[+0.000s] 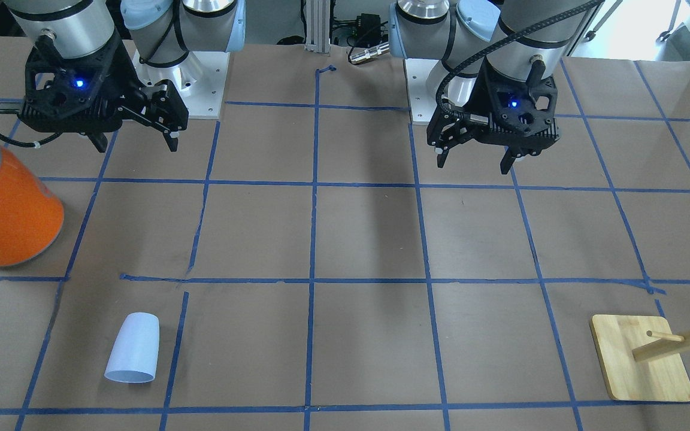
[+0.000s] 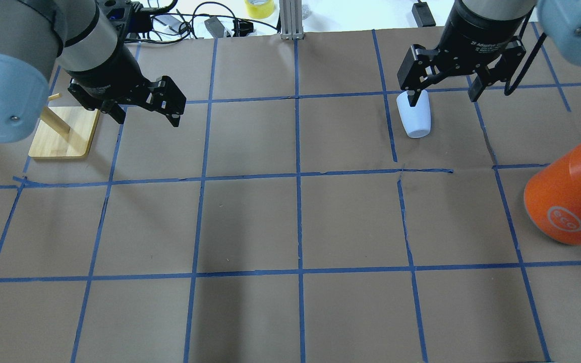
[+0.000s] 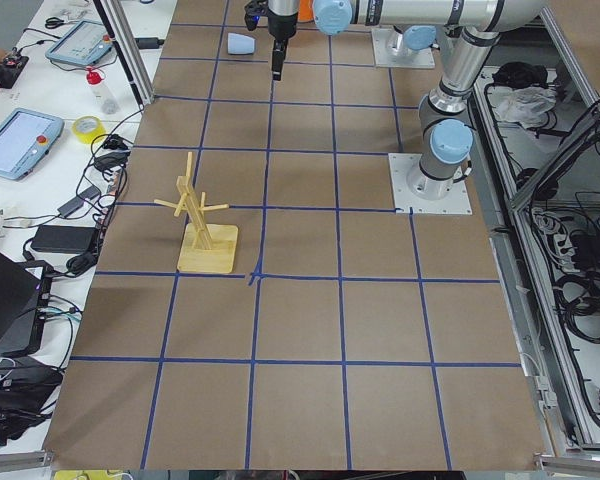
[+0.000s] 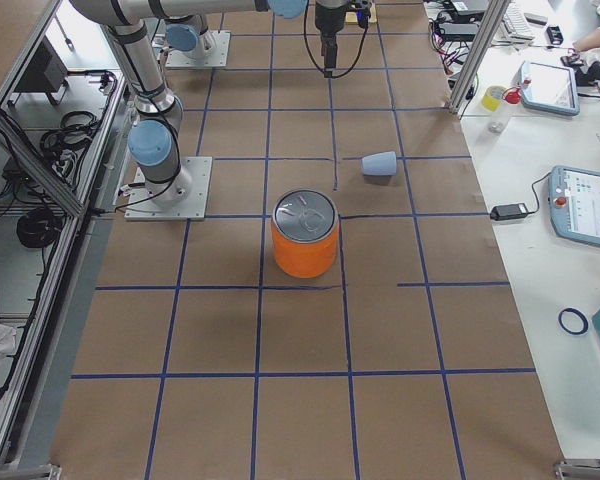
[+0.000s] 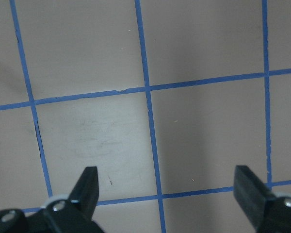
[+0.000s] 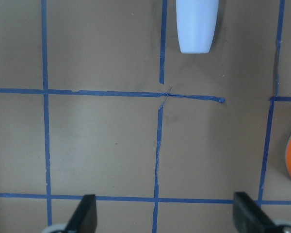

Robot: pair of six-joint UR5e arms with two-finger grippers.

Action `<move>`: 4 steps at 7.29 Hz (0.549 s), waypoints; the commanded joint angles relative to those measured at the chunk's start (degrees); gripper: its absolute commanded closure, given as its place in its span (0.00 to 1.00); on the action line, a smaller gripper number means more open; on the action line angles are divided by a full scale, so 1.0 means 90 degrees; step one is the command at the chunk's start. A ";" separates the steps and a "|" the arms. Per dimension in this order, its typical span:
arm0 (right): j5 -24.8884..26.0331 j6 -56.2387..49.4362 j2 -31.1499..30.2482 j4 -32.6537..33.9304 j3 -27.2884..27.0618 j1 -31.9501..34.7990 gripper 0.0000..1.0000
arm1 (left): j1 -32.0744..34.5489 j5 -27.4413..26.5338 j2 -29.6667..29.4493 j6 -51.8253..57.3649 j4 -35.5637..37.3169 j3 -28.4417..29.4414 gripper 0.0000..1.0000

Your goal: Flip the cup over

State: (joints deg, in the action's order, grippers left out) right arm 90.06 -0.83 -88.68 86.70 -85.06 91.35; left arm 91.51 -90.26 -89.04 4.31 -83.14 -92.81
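While the cup (image 1: 132, 348) lies sideways (rim away from the robot), left fingers (image 5: 88, 188) and right fingers (image 6: 87, 212) stand apart.

The desk (image 1: 369, 239) wears matt brown paper, faintly scuffed, gridded with smooth blue tape (image 1: 314, 227) that lifts and wrinkles in places. The cup (image 1: 132, 348) has plain, smooth sides with a dull satin finish; its material cannot be told. The orange can (image 1: 9, 215) is smooth with a soft sheen, under a silver metallic top (image 4: 305, 214). The stand (image 1: 638, 359) is pale bare wood, smooth. The left gripper (image 1: 474, 164) and right gripper (image 1: 137, 143) have matt black housings and jaws. The left arm (image 2: 86, 38) shows silver metal and a glossy pale blue cap.
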 commanded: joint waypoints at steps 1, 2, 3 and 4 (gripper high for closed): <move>0.0003 0.0023 -0.0010 -0.0024 -0.0002 0.0006 0.00 | -0.0002 0.0010 -0.0009 0.0000 0.0000 0.0010 0.00; 0.0003 0.0023 -0.0001 -0.0024 -0.0002 0.0006 0.00 | -0.0012 0.0000 0.0000 0.0000 0.0000 0.0010 0.00; 0.0003 0.0023 0.0000 -0.0014 -0.0002 0.0016 0.00 | -0.0012 0.0010 0.0001 0.0010 0.0000 0.0010 0.00; 0.0003 0.0023 0.0000 0.0005 -0.0002 0.0016 0.00 | -0.0012 0.0010 0.0001 0.0000 0.0000 0.0010 0.00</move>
State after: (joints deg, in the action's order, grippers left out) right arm 90.09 -0.62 -88.69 86.59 -85.08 91.46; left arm 91.42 -90.20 -89.05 4.34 -83.14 -92.73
